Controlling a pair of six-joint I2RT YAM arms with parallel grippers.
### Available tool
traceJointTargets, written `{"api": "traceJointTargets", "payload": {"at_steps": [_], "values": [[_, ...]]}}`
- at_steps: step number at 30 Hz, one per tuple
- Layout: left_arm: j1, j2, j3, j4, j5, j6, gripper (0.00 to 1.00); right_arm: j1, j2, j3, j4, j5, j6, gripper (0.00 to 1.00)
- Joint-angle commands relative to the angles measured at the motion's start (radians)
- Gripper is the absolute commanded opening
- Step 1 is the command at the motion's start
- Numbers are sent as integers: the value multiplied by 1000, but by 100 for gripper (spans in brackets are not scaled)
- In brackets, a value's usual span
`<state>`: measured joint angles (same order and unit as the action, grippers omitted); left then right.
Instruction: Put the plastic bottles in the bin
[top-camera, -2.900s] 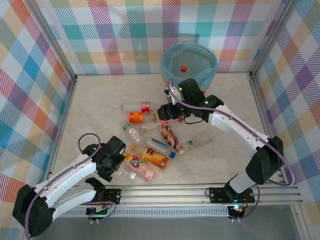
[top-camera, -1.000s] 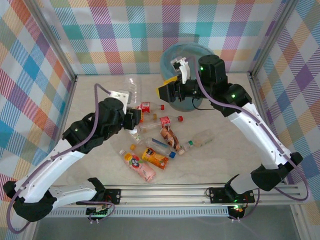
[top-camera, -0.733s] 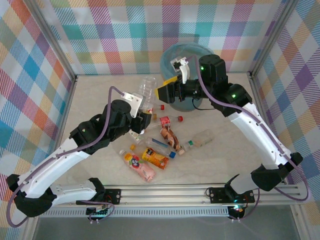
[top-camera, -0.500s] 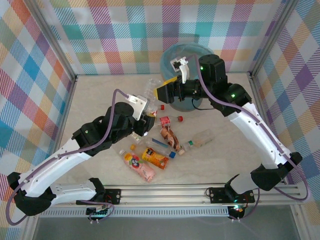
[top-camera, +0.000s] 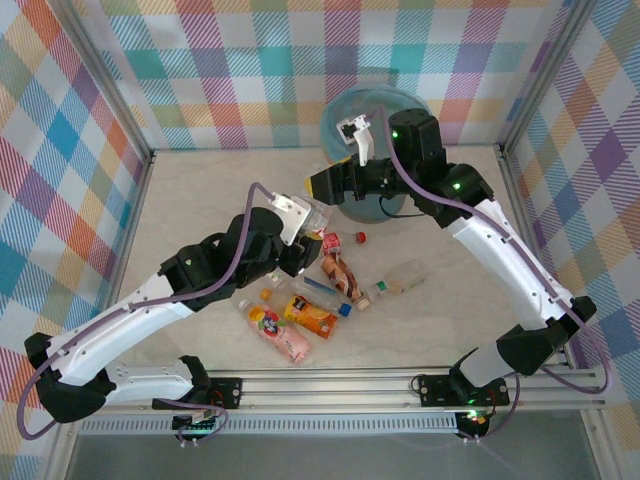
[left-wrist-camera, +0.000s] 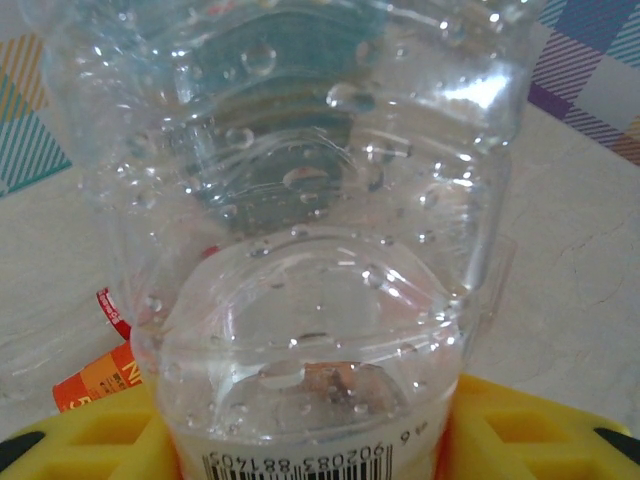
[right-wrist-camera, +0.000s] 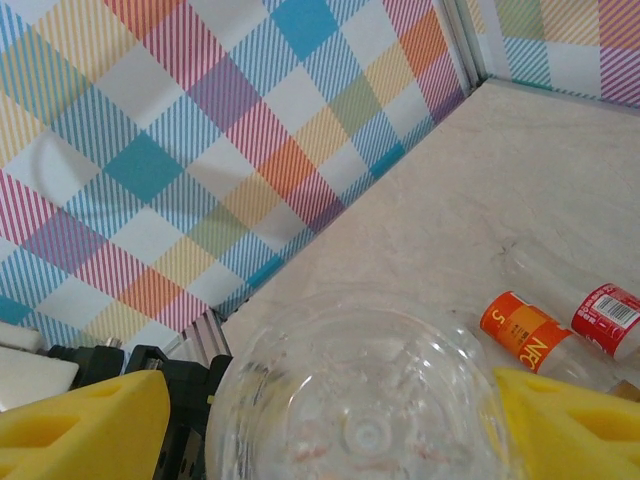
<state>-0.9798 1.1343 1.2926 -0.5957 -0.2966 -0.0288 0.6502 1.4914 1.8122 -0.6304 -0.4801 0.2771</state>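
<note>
Carry step — left gripper clamped on clear bottle, raised just beside the bin; right gripper wide with clear plastic between, hold can't be told — next likely: right gripper closes on bottle's other end, takes it over from left

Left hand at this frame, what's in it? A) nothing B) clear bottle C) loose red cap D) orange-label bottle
B: the left wrist view shows the left hand closed on a clear bottle, gripping it at its barcode end.
</note>
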Motion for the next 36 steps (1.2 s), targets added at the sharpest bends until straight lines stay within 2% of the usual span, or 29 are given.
{"api": "traceJointTargets", "payload": {"at_steps": [1,10,19,26,30,36], "values": [[-14,11,23,31,10,29,52,8,1,-3,6,-39,10,78],[-16,1,15,48,-13,31,55,8,3,-3,-3,-41,8,63],[-15,-30,-12,77,-46,32,68,8,-10,5,0,-9,-5,56],[-14,-58,-24,89,-54,33,83,7,-8,35,-16,7,-18,54],[-15,-91,-35,103,-39,29,89,6,2,115,-87,108,-96,54],[-15,-143,-35,138,0,-4,91,-20,50,306,-173,342,-248,54]]}}
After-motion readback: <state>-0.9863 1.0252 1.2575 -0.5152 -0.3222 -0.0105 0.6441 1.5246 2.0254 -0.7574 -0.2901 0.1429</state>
